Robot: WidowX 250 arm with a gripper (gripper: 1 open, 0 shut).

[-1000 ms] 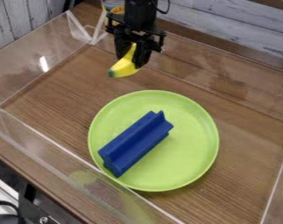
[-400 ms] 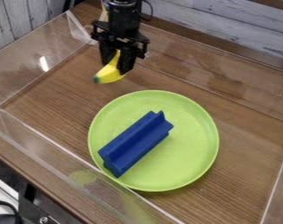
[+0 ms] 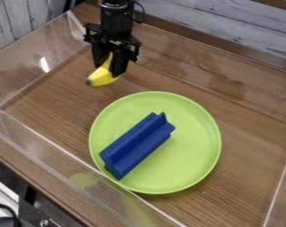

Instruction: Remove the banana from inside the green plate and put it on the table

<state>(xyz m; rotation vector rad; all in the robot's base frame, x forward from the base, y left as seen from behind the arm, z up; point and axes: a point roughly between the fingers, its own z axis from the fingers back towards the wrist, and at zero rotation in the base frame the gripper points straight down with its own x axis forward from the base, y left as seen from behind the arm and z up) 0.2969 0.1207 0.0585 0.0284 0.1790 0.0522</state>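
My pincer (image 3: 113,60) clamps the banana (image 3: 103,75) in the upper left of the frame, its lower end hanging over the table (image 3: 50,97), outside the green plate (image 3: 192,120). A blue block (image 3: 138,143) lies in the plate.

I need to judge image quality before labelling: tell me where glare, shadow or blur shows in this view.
Camera view: glare streaks the clear walls at left; the banana in the gripper is slightly soft; the blue block casts a faint shadow on the green plate; the table is evenly lit.
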